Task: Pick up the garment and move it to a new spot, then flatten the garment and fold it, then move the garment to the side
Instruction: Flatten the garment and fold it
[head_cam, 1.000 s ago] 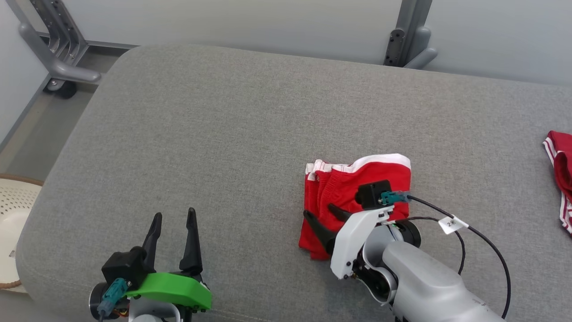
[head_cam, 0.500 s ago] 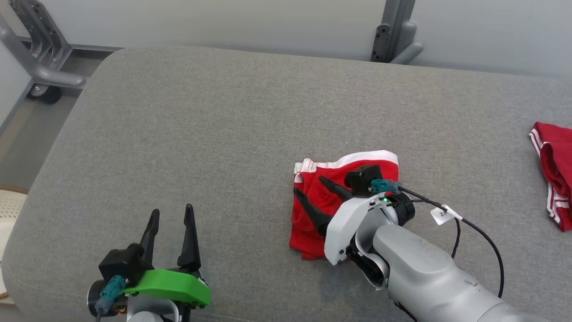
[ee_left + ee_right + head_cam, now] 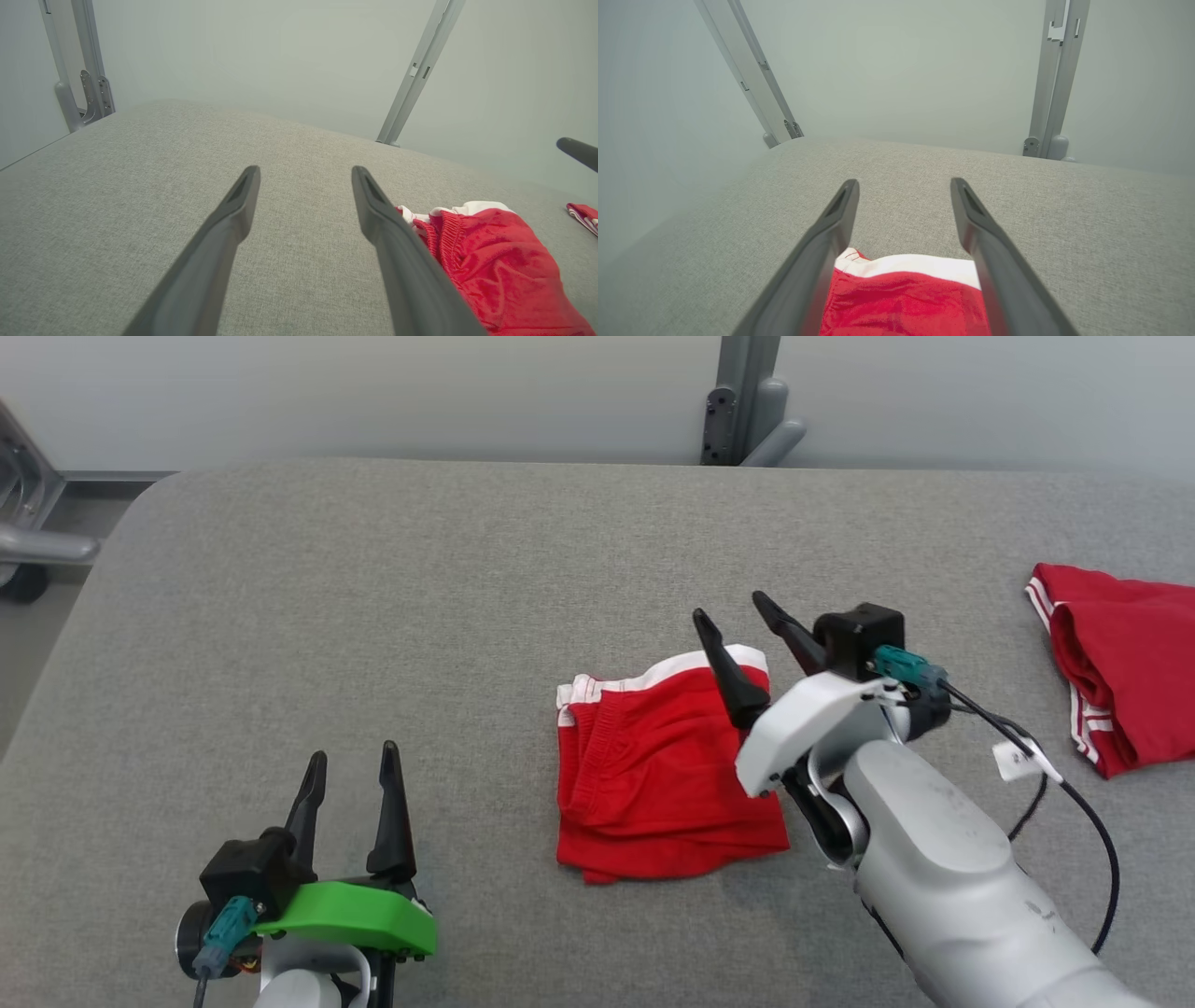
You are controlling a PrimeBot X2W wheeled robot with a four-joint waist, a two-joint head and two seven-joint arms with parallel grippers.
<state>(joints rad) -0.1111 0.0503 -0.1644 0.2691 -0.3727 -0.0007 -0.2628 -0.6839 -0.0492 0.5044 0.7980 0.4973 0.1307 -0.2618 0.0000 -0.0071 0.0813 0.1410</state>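
Note:
A folded red garment [image 3: 658,775] with a white waistband lies on the grey cushion [image 3: 420,616] near the middle. My right gripper [image 3: 733,607] hovers open over its far right corner, fingers apart and holding nothing. In the right wrist view the garment [image 3: 906,298] lies below and between the open fingers [image 3: 831,233]. My left gripper [image 3: 353,756] stands open at the lower left, well clear of the cloth. The left wrist view has the garment [image 3: 495,261] to the right of its open fingers [image 3: 387,233].
A second red garment [image 3: 1120,663] with white stripes lies at the cushion's right edge. A grey metal post [image 3: 742,401] stands behind the cushion against the pale wall. The cushion's left edge drops to the floor [image 3: 28,616]. A black cable [image 3: 1074,803] trails from my right wrist.
My right gripper has lifted off the garment and moved to its far right corner. The head camera has turned right, so the whole scene has shifted left. The garment stays folded.

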